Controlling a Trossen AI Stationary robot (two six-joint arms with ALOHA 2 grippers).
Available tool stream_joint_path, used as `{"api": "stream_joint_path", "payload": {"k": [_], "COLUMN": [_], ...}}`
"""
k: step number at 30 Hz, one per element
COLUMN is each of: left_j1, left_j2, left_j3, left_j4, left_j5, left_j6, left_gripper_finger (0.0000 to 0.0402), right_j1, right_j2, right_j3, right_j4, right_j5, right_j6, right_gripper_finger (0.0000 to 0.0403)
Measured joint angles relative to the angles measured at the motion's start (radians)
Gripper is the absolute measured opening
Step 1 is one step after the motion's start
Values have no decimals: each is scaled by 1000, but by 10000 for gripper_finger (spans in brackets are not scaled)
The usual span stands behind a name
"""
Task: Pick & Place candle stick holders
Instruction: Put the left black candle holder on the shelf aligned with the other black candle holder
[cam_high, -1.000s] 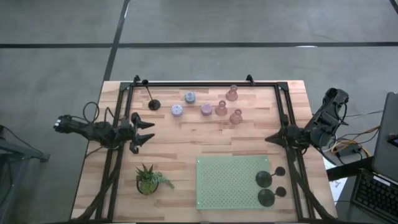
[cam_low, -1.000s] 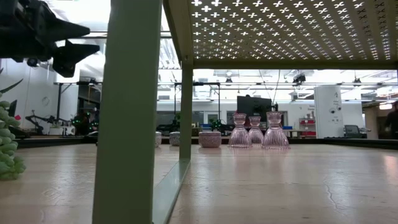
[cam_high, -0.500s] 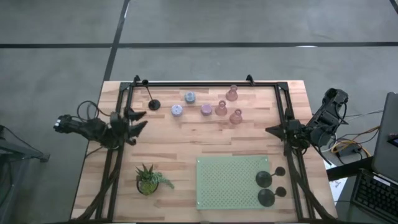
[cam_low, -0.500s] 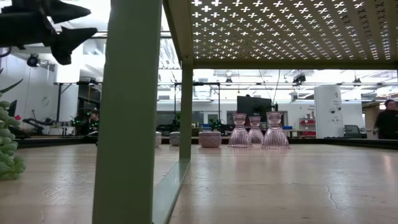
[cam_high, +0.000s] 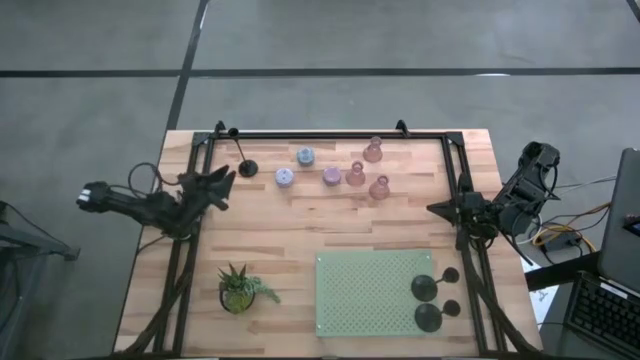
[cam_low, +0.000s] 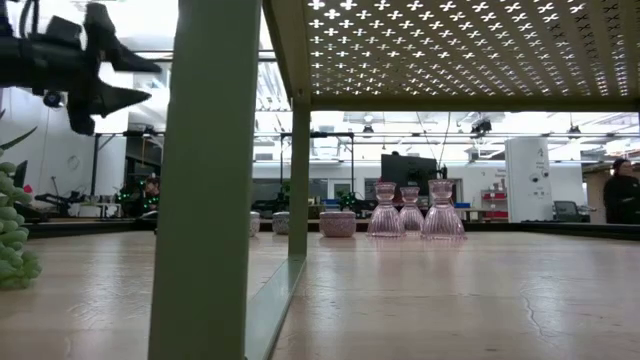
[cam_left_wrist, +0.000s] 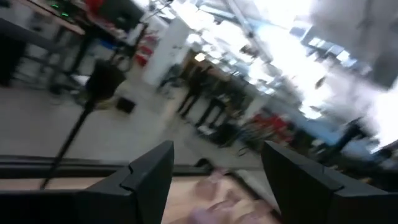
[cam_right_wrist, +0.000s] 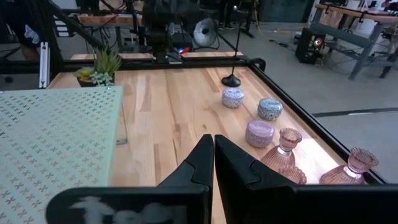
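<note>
Black left gripper (cam_high: 222, 185) — jaws apart, empty — has drawn back from the frame's middle-left and swung up toward the black holder (cam_high: 246, 166) at upper left. Lilac holders (cam_high: 285, 177) and pink holders (cam_high: 356, 174) stay in the upper middle; two black ones (cam_high: 425, 288) sit lower right. Right gripper (cam_high: 435, 210) — closed, empty — has barely moved.
</note>
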Motion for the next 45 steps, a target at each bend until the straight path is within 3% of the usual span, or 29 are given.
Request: {"api": "stream_joint_path", "payload": {"k": [3,7,12,17,20,32,45], "left_j1": [1,17,49,105,160,429,620], "left_j2": [82,182,287,381,425,584,671], "left_j3": [0,0,4,31,55,117,163], "left_j4": [-7,-7,-11,-8,-10,-11,-14], "left_j5": [-75,-79,-90,-195,-203,29,150], "left_j6": [-44,-69,-15,16,31,-14,-50], "left_gripper_finger": [248,248,248,248,248,248,247], "right_j1": [0,-1,0,0,0,0,0], "right_j2": [0,0,0,0,0,1,1], "right_j3": [-3,-5,-5,-6,-6,-6,-6], "right_j4": [2,3,4,4,4,5,5], "right_j5": [0,0,0,0,0,-16,-28], "right_j6": [0,0,0,0,0,1,0], "right_gripper_finger": [8,8,8,8,8,8,8]}}
